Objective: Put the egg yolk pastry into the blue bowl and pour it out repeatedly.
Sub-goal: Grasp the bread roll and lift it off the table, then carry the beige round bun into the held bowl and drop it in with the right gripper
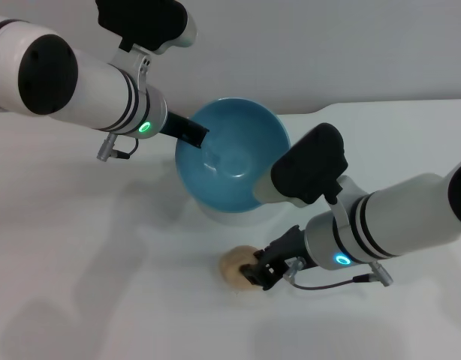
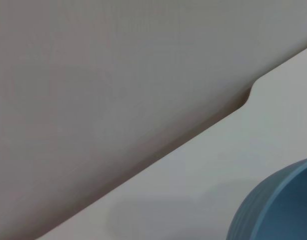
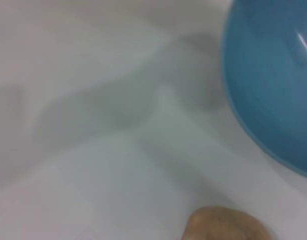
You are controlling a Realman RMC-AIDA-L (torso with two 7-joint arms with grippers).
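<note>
The blue bowl (image 1: 230,161) is held tilted above the white table, its opening facing me and nothing inside it. My left gripper (image 1: 194,133) is shut on the bowl's far-left rim. The egg yolk pastry (image 1: 234,266), a small tan lump, lies on the table just in front of the bowl. My right gripper (image 1: 259,271) is down at the pastry's right side, touching it or nearly so. The left wrist view shows mostly the grey wall and the table, with just a corner of the bowl. In the right wrist view, the bowl (image 3: 273,75) and the top of the pastry (image 3: 226,225) both show.
The white table (image 1: 80,262) stretches to the left and front of the pastry. A grey wall runs behind the table's far edge (image 2: 193,137).
</note>
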